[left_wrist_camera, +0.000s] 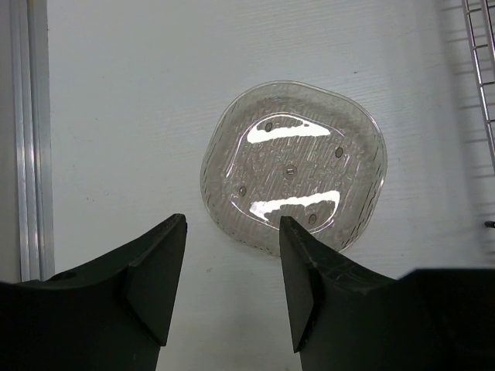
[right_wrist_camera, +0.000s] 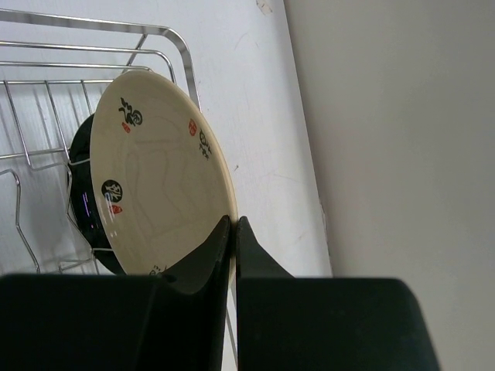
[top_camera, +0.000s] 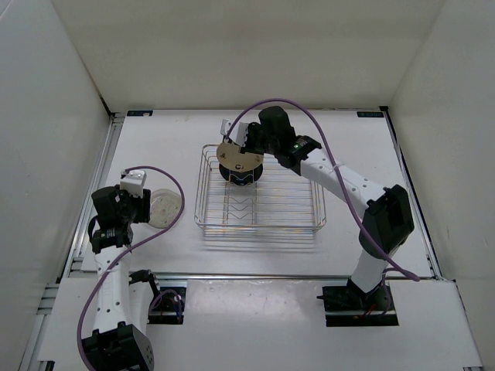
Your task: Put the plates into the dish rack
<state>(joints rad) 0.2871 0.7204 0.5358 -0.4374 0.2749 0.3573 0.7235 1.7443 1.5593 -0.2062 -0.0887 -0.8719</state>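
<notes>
White table (top_camera: 371,154), right pincer (right_wrist_camera: 233,232) on cream plate (right_wrist_camera: 155,178) rim, over rack (top_camera: 286,202)

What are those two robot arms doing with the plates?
They are loading plates into the wire dish rack. The right arm has its jaws shut on the rim of a cream plate and holds it on edge over the rack's far left corner, right beside a black plate that already sits there. The left arm hovers with its jaws open above a clear glass plate lying flat on the table, left of the rack.
</notes>
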